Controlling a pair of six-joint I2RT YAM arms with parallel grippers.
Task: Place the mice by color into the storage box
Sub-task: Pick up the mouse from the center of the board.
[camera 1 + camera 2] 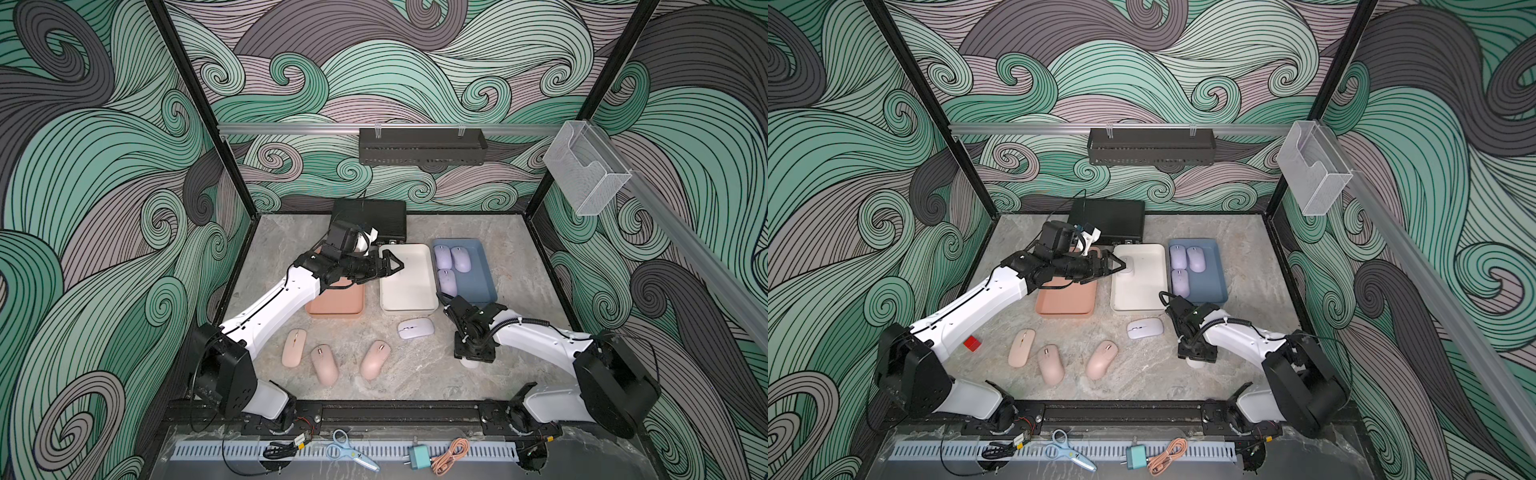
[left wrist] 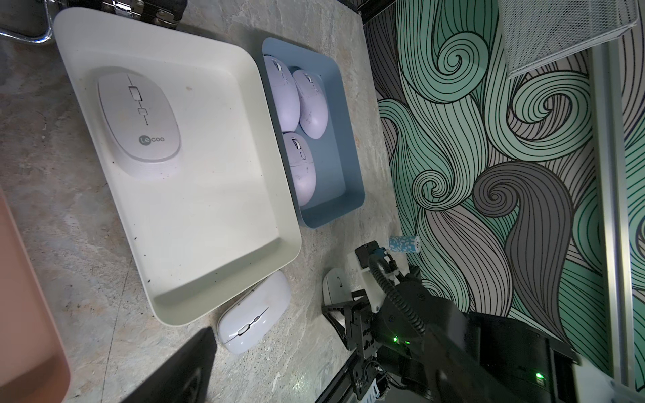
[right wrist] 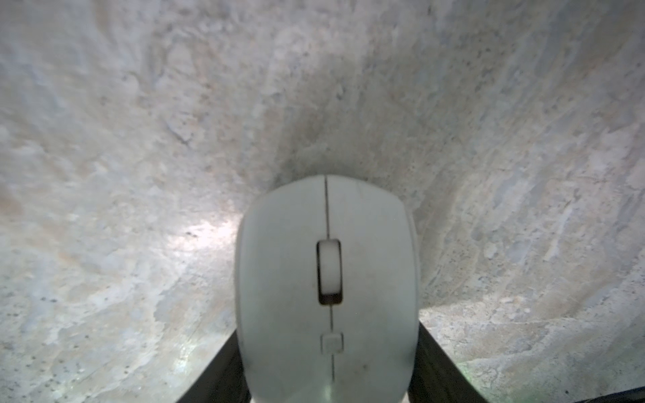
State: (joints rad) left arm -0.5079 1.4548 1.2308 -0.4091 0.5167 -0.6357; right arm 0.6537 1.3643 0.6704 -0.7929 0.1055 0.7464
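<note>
You have your widest bare stretch of marble table (image 1: pixel 428 374) at the front centre, between the three pink mice (image 1: pixel 325 365) and the right gripper (image 1: pixel 470 360), which stands straight down over a whitish mouse (image 3: pixel 328 289). Beyond that stretch, a loose whitish mouse (image 1: pixel 415 328) lies just before the near rim of the white tray (image 1: pixel 411 286). The left arm (image 1: pixel 282 299) crosses above the far half of the salmon-pink tray (image 1: pixel 336 303), and the left gripper (image 1: pixel 395 266) hangs over the white tray's far left corner. In the blue tray (image 1: pixel 482 286), three lavender mice (image 1: pixel 448 280) crowd the left side; its right strip is bare. The black case (image 1: pixel 370 220) closes off the back behind the pink and white trays.
</note>
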